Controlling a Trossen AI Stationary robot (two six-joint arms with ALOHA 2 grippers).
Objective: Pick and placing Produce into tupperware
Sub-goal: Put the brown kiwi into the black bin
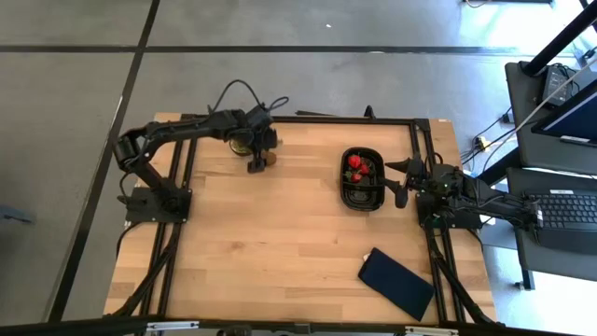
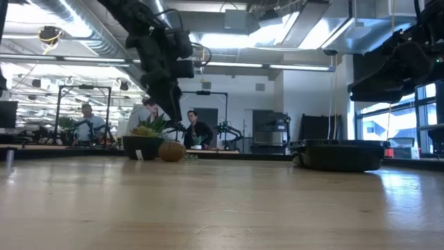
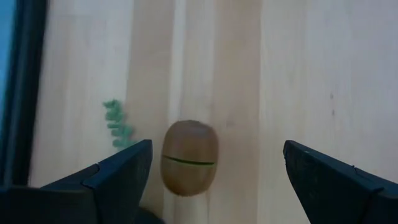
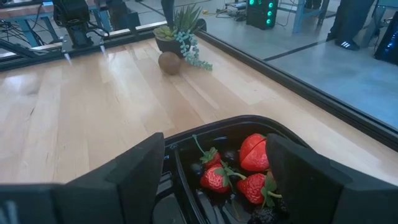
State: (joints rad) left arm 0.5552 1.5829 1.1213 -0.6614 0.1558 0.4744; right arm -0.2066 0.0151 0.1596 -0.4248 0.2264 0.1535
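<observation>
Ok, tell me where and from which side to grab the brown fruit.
Grip the brown fruit across its middle, coming straight down from above. It lies free on the table, with the open left gripper still above it. The potted plant stands close beside, so a side approach looks crowded.

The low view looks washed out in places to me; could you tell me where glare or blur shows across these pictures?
Low view: ceiling lights and windows blow out, leaving the left gripper and tupperware in silhouette. Left wrist view: the brown fruit is soft, its own fingers blurred. High view: sunlight glares on the floor at the top right corner. Right wrist view: strawberries evenly lit.
</observation>
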